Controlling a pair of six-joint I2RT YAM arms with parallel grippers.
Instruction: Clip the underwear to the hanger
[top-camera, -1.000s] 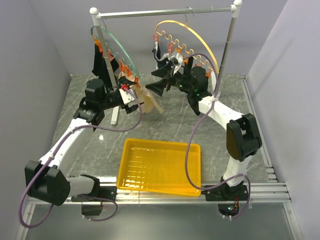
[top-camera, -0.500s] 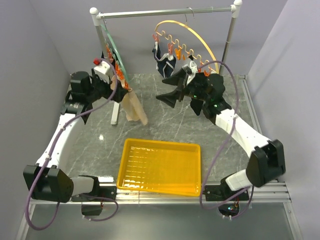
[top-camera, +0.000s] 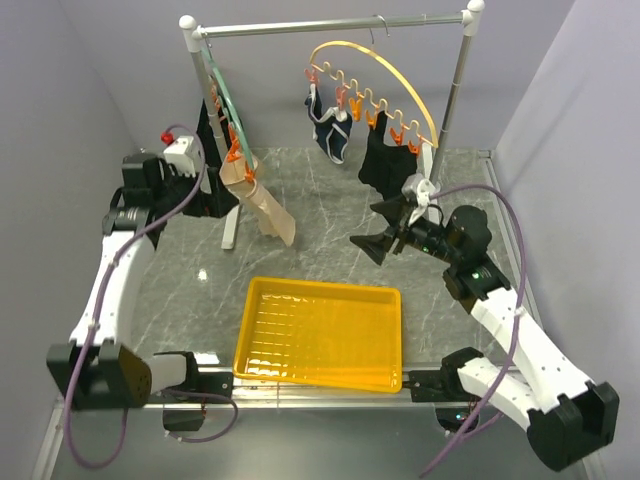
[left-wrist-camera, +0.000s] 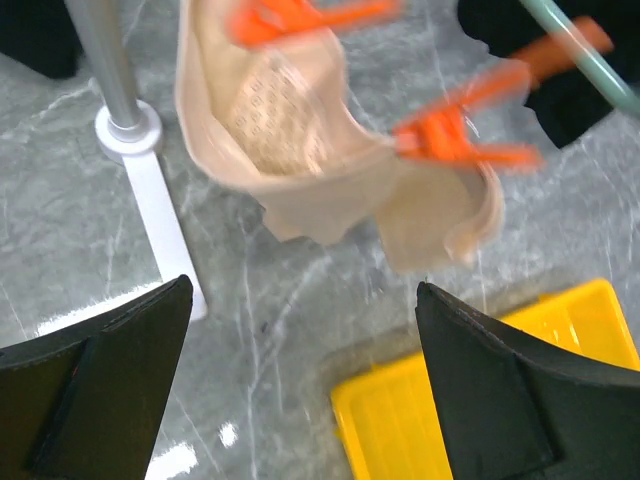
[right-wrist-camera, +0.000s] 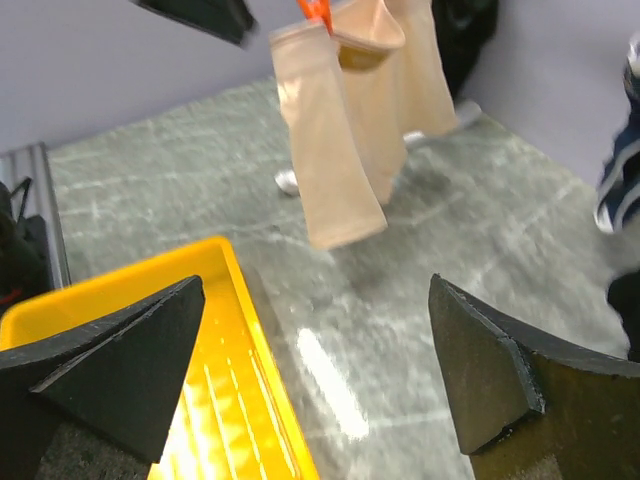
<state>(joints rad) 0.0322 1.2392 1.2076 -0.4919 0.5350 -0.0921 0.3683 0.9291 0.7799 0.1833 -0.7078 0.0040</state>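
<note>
The beige underwear (top-camera: 262, 205) hangs from orange clips (top-camera: 235, 150) on the green hanger (top-camera: 222, 90), which I see edge-on at the rack's left end. My left gripper (top-camera: 208, 195) is open just left of the garment and apart from it. In the left wrist view the underwear (left-wrist-camera: 300, 150) dangles from two blurred orange clips (left-wrist-camera: 450, 140), beyond my open left gripper (left-wrist-camera: 300, 400). My right gripper (top-camera: 378, 230) stands open at mid-right, well clear of the cloth. The right wrist view shows the underwear (right-wrist-camera: 330, 160) far beyond my open right gripper (right-wrist-camera: 315, 370).
A yellow tray (top-camera: 320, 330) lies at the near middle of the table. A yellow arc hanger (top-camera: 385, 75) on the rack rail (top-camera: 330, 25) carries a navy brief (top-camera: 330, 125) and a black garment (top-camera: 385, 160). The rack's white foot (left-wrist-camera: 150, 200) stands left of the underwear.
Both arms have drawn back from the hangers, the left one leftward, the right one toward the near right. The green hanger has swung edge-on, with the underwear hanging from its clips.
</note>
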